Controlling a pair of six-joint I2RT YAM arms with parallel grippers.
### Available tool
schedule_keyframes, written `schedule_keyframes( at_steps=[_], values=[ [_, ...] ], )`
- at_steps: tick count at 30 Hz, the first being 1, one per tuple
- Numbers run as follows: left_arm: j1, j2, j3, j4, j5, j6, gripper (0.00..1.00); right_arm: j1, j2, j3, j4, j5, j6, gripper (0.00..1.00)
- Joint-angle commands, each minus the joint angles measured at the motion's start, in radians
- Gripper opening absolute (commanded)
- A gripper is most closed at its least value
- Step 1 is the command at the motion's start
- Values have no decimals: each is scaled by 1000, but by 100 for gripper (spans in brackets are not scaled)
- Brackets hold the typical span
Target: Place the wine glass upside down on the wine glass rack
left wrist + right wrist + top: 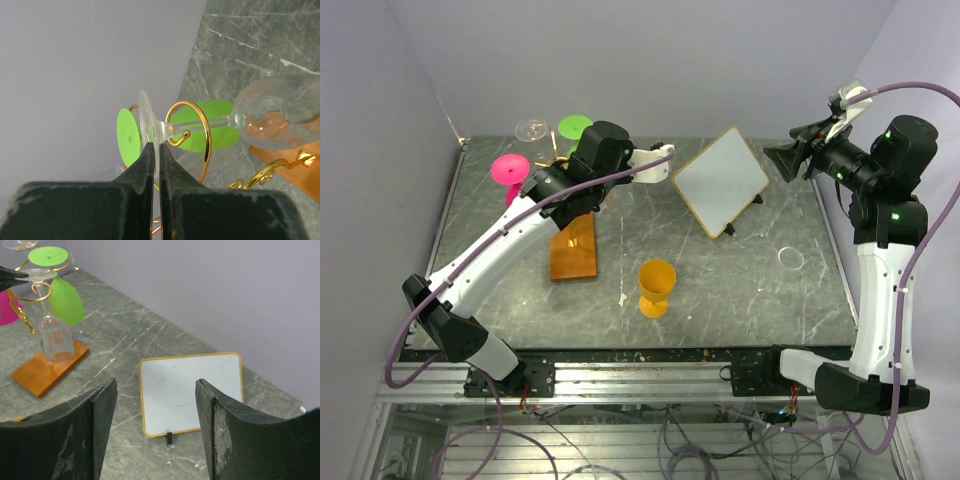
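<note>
at the far left of the bench [740, 300], the wine glass rack [573, 250] already carries a pink glass [510, 168] and a green glass [65, 300], both hanging bowl down. the left claw [155, 150] is pinched almost closed on the flat foot of the clear wine glass [54, 335]. the wrist view shows the stem lying inside a gold loop [205, 132] of the rack, with the bowl hanging over the wooden base [44, 371]. so the turning over and threading look done. what seems left is to let the foot settle on the loop, open the claw and back off without dragging the glass. whether the foot bears on the loop yet, i cannot tell. further right an orange goblet [656, 287] stands upright on the bench, apart from the rack, then a small whiteboard [720, 180]. at the right, the right claw [155, 400] is raised, spread wide and holding nothing.
</note>
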Motion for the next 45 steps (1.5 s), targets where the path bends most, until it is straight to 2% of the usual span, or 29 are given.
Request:
schedule_keyframes(
  at_steps=[1,12,23,32,45],
  values=[
    [-4,-20,4,14,-16,-3,7,-8,2,9,18,-13,4,64],
    [-4,-18,-2,-27,1,13,10,-8,16,2,17,-22,-3,64],
    [-5,-16,-2,-43,32,7,26,-8,16,0,15,-24,-7,65],
    [-5,-32,-3,-50,37,3,31,-8,12,-7,18,-22,-7,65],
    [-4,-62,4,-75,70,-12,46,-8,10,-19,14,6,-22,65]
  ],
)
